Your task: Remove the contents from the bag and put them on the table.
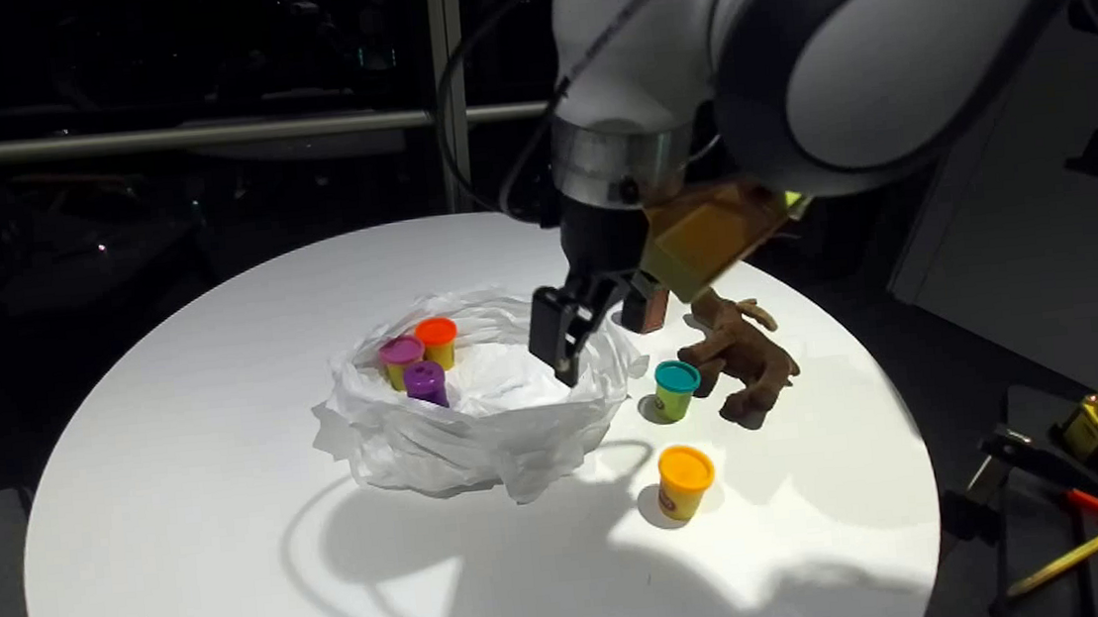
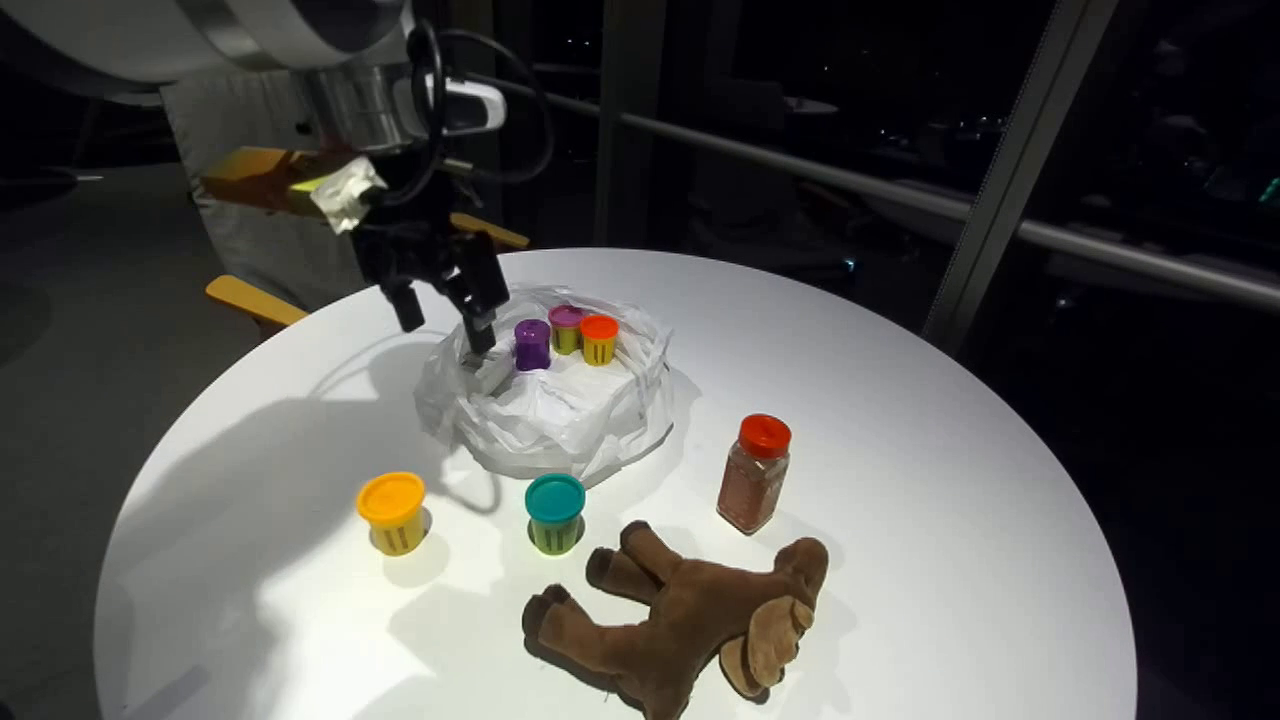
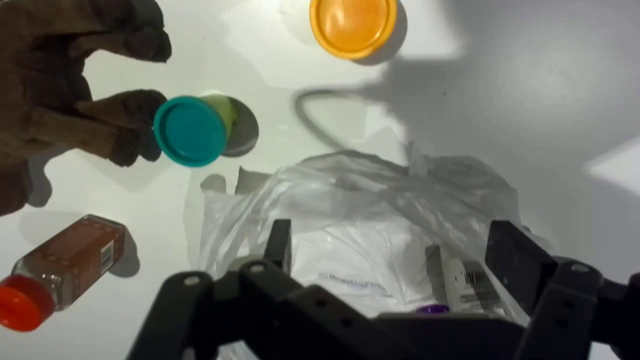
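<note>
In an exterior view, a brown plush animal (image 2: 690, 620) lies at bottom centre on the table (image 2: 930, 500). Beyond it stand a yellow-lidded tub (image 2: 395, 515), lower left, a teal-lidded tub (image 2: 555, 515) and a red-capped jar (image 2: 753, 480). Farther back, left of centre, the white bag (image 2: 560, 447) holds a purple container (image 2: 532, 350), a magenta-lidded tub (image 2: 566, 337) and an orange-lidded tub (image 2: 599, 345). Upper left, the gripper (image 2: 444, 328) hangs over the bag, fingers parted.

Nothing legible: blurred print (image 3: 352, 283) on the plastic bag (image 3: 350, 245), barcodes (image 3: 475, 277) on the package (image 3: 462, 290) inside and the spice jar (image 3: 82, 255) beside it.
</note>
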Controlling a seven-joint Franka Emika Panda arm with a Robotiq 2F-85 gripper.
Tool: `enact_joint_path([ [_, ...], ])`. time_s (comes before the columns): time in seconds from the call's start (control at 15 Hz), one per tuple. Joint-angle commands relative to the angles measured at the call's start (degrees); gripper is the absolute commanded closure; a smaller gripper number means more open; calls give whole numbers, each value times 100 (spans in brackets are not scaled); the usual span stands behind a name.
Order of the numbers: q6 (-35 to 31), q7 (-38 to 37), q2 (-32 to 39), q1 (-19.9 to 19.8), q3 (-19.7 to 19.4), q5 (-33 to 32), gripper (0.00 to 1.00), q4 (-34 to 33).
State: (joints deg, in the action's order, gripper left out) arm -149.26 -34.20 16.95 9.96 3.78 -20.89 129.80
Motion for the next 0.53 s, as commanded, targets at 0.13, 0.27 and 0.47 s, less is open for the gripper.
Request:
enact_joint_path([
  [0.13,553,277,490,141,-166,490,0,-1355],
  [0.27,419,261,787,102,-210,745,0,-1649],
  [0.47,307,539,1277,111,-292,883,0,-2032],
])
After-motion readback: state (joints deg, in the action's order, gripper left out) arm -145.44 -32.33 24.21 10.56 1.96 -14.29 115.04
